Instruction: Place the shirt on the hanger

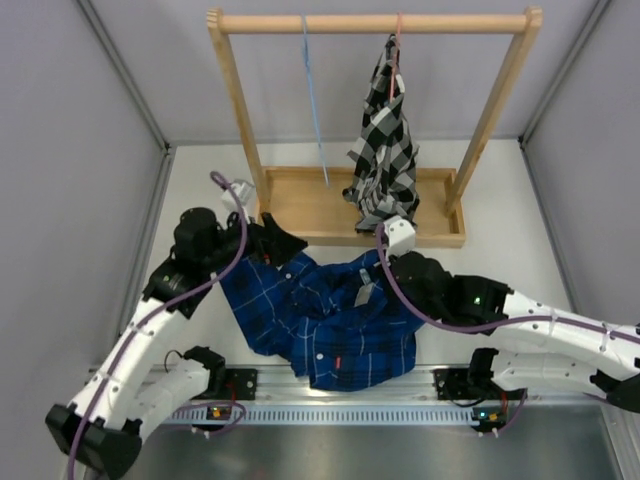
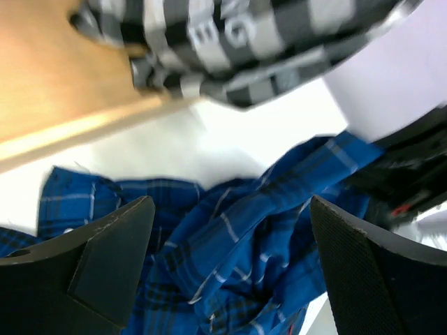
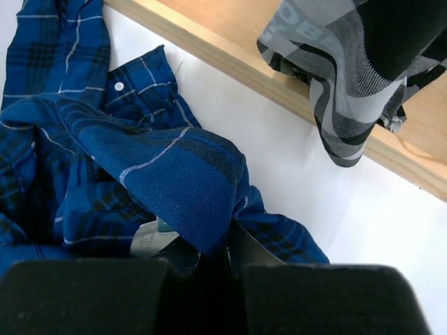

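Right claw pinches the shirt; left claw gapes wide over it.

Bright, even light, faint soft shadows, blur beyond the left fingers — checked shirt smeared, blue shirt crisp above the right fingers.

Grey band of checked shirt, above wooden base: partial lettering, roughly "OBE". White label on blue shirt: illegible.
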`<state>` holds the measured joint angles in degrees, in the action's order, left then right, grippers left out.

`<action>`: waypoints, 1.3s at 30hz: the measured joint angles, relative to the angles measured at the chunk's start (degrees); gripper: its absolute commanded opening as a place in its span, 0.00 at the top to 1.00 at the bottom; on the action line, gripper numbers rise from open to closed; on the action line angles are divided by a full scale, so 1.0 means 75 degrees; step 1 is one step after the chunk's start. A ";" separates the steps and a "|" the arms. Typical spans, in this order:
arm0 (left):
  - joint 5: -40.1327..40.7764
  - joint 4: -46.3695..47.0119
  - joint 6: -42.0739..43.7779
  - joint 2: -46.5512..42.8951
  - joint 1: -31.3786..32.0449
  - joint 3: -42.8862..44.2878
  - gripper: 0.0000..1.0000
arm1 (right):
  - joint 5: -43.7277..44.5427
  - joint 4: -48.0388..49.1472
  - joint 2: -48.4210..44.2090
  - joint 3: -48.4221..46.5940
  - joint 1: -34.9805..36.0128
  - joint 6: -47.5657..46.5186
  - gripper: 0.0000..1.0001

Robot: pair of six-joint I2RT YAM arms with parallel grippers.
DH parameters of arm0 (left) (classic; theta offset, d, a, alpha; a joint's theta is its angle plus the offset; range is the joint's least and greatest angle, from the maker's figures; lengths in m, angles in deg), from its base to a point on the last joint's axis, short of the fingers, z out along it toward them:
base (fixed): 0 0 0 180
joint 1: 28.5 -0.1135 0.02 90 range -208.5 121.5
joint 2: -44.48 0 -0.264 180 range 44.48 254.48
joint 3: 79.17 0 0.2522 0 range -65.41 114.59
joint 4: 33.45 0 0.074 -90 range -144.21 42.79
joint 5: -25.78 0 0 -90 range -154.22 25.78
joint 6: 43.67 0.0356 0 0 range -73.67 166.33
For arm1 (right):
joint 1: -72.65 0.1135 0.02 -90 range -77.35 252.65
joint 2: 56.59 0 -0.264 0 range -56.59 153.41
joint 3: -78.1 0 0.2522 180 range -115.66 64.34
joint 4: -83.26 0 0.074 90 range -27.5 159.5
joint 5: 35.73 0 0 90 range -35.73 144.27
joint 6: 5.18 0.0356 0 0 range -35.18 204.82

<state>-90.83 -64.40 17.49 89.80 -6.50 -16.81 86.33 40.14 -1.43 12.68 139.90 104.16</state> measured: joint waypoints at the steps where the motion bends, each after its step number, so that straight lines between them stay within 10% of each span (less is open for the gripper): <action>1: -0.0023 -0.0012 0.0119 0.0289 0.0090 0.0096 0.03 | -0.0114 -0.0026 -0.0026 -0.0009 -0.0093 -0.0044 1.00; 12: -0.1434 -0.0586 0.0994 0.2107 0.1428 0.0119 0.06 | -0.1343 -0.0087 -0.1749 0.0303 -0.0484 -0.0737 1.00; 21: -0.1845 -0.0405 0.1084 0.2873 0.2862 0.0163 0.34 | -0.1851 -0.0149 -0.2634 0.0691 -0.0490 -0.0991 1.00; 31: -0.1043 -0.0627 0.1422 0.2387 0.2856 0.0484 0.09 | -0.1798 -0.0219 -0.2594 0.0691 -0.0490 -0.1040 1.00; 39: -0.0134 -0.0970 0.1886 0.2375 0.2853 0.0836 0.38 | -0.1746 -0.0239 -0.2588 0.0688 -0.0490 -0.1040 0.99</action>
<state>-91.84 -71.68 31.63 107.61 14.90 -10.54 73.23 38.34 -20.84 17.84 136.22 96.35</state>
